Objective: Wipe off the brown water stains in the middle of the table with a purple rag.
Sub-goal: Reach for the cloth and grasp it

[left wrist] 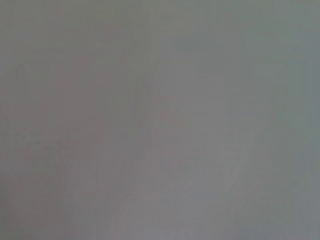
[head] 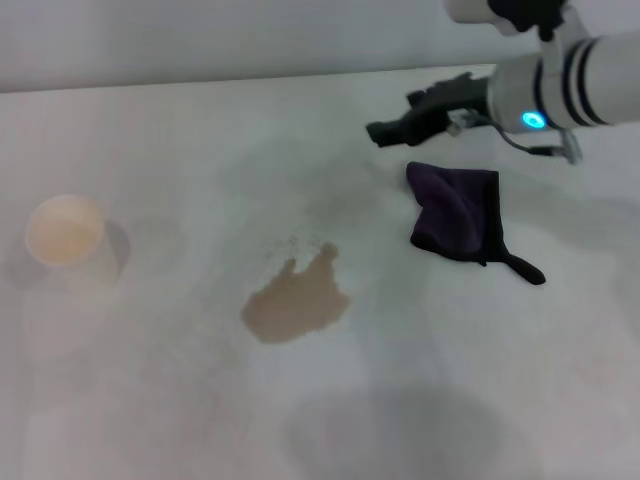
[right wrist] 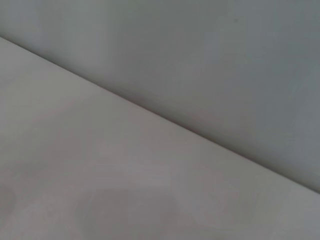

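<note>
The right gripper [head: 392, 128] hangs above the far side of the counter [head: 150, 420], just beyond the rag [head: 455, 212] and not touching it. Its dark jaws point toward the robot's left; whether they are spread or pressed together I cannot tell. They hold nothing. The right wrist view shows only bare counter meeting the wall, so it offers no check on the jaws. The left gripper is not seen in any view.

The rag lies crumpled on the counter under and slightly nearer than the right gripper, its black loop trailing toward the near right. The stain [head: 297, 302] sits in the middle of the counter, well apart from the rag, toward the robot's left and nearer. A paper cup [head: 67, 235] stands far off at the left, clear of both.

Risks noted:
- The jaws are offset from the rag; a straight descent would likely meet bare counter or catch only the far edge, giving a weak pinch.
- A grip on one corner or the loop could leave the cloth dangling, so it may smear the liquid rather than soak it up.
- Too light a press may leave a brown film; too wide a sweep may spread the stain.
</note>
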Controlling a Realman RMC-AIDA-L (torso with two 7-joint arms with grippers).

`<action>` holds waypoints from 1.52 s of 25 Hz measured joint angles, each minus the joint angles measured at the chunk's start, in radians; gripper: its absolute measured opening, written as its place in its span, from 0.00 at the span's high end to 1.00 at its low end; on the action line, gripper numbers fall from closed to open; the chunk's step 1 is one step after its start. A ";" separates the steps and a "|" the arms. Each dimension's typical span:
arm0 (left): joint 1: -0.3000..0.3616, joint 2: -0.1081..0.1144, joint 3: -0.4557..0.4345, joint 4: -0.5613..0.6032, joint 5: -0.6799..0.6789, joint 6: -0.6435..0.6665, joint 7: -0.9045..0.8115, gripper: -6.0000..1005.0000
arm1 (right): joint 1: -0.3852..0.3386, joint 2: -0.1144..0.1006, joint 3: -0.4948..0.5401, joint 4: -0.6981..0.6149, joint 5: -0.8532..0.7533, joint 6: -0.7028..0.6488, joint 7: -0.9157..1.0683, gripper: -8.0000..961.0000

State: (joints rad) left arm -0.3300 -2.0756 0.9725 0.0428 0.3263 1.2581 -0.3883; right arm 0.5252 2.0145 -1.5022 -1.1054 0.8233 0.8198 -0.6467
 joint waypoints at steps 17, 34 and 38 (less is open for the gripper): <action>-0.032 0.000 0.009 0.046 0.023 0.026 0.131 0.12 | -0.109 -0.001 -0.087 -0.054 -0.180 0.050 0.244 0.20; -0.015 0.003 0.009 0.057 0.034 0.035 0.133 0.12 | -0.009 0.001 -0.086 0.024 -0.282 0.164 0.357 0.32; -0.011 0.005 0.010 0.057 0.041 0.054 0.132 0.12 | 0.004 0.001 -0.079 0.041 -0.284 0.171 0.360 0.37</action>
State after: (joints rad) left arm -0.3414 -2.0709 0.9829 0.0997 0.3670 1.3118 -0.2565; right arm 0.5297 2.0156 -1.5817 -1.0641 0.5392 0.9910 -0.2869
